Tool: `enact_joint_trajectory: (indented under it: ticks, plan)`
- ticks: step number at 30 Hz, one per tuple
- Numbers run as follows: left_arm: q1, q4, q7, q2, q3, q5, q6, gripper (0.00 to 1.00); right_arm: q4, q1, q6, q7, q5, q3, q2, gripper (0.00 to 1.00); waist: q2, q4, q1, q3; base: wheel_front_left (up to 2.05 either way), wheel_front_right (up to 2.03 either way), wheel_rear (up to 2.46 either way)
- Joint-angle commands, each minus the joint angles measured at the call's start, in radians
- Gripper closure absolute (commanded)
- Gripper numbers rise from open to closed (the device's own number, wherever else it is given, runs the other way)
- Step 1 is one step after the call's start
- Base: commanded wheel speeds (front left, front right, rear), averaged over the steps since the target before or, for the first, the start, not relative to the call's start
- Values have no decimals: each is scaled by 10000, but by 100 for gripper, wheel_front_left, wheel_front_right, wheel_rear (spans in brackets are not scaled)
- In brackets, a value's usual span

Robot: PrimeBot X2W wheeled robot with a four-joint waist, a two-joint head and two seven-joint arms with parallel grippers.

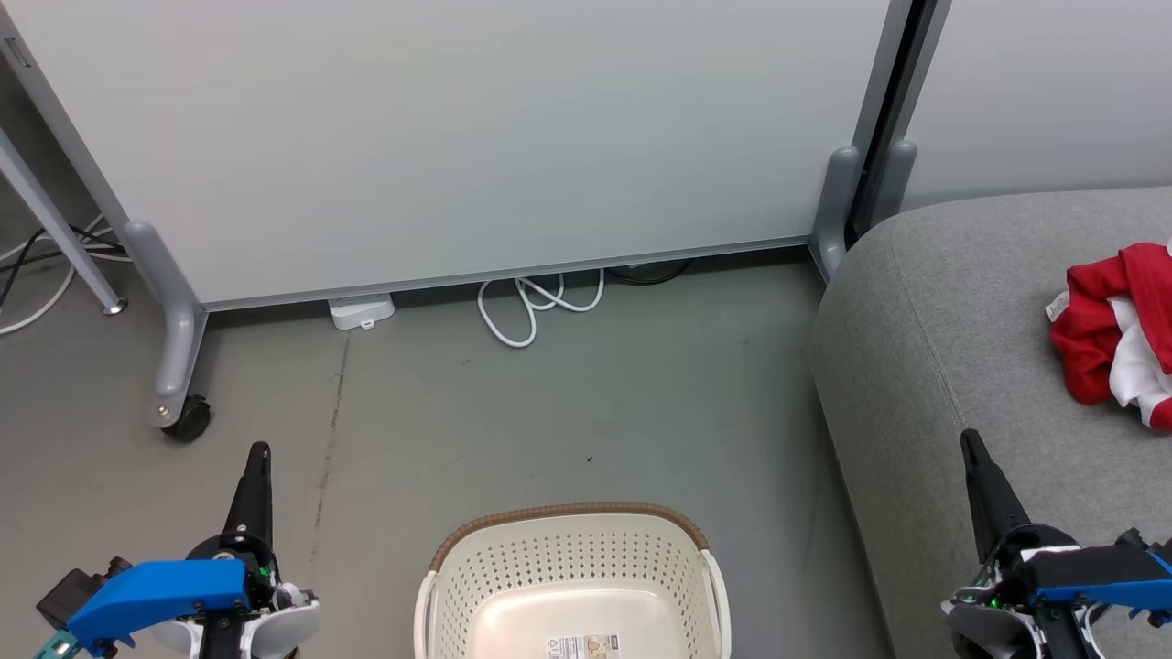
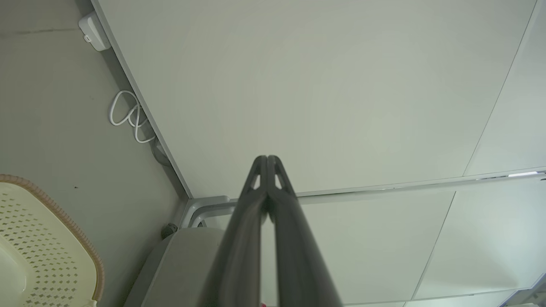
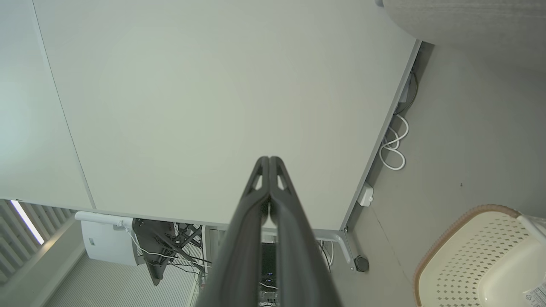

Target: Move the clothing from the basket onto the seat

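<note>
Red clothing (image 1: 1115,322) with white panels lies crumpled on the grey seat (image 1: 961,311) at the right. The cream basket (image 1: 572,558) with a brown rim stands on the floor at bottom centre, and its visible inside holds only a label. It also appears in the left wrist view (image 2: 47,238) and the right wrist view (image 3: 473,251). My left gripper (image 1: 259,450) is shut and holds nothing, left of the basket over the floor. Over the seat's front part, my right gripper (image 1: 968,437) is shut and holds nothing. Each wrist view shows its fingers pressed together (image 2: 266,158) (image 3: 269,159).
A pale partition panel (image 1: 458,137) on castor legs (image 1: 179,366) stands behind the basket. A coiled white cable (image 1: 536,307) and a white power block (image 1: 362,311) lie at its base. Bare grey floor (image 1: 586,412) stretches between panel and basket. More cables lie at the far left (image 1: 37,275).
</note>
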State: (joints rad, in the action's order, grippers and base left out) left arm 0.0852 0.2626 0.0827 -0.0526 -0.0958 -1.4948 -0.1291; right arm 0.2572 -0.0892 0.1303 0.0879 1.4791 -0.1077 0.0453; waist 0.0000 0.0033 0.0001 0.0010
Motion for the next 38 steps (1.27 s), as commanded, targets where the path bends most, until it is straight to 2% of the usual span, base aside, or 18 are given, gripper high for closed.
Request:
enact_joint_trajectory:
  ticks: [1,17,38]
  plan:
    - [175,-78,67,-3,-79,-190,-24,100,-82,-179,7,71,237,-32,72,100,0,-3,-1,2,0,0,0]
    - [312,-208,354,32,-219,-1207,-28,100,-151,-260,7,294,1377,-77,79,100,0,-32,-1,21,0,0,0]
    - [291,-205,353,30,-212,-1190,-28,100,-148,-245,7,292,1352,-73,78,100,0,-33,-1,21,0,0,0]
